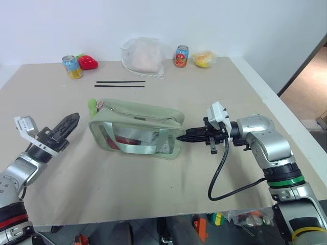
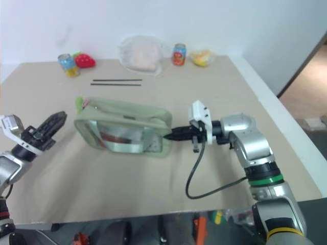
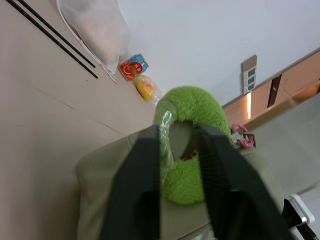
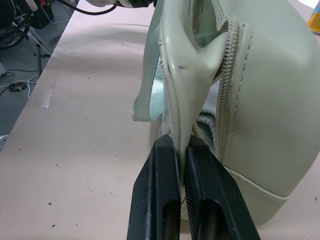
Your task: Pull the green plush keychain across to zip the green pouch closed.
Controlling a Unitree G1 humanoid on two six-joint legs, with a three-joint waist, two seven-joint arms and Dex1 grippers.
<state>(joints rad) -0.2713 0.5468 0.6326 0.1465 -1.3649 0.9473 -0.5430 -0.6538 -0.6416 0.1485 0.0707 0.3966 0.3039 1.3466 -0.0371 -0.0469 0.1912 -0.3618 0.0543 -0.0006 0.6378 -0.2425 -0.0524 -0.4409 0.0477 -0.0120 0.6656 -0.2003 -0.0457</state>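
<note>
Pinching the green pouch's (image 1: 135, 127) right end tab, your right gripper (image 1: 184, 136) is pressed together on it. Your left gripper (image 1: 69, 122) sits spread, apart from the pouch's left end, where the green plush keychain (image 1: 92, 105) lies. Farther back rests a white sack (image 1: 142, 55).
</note>
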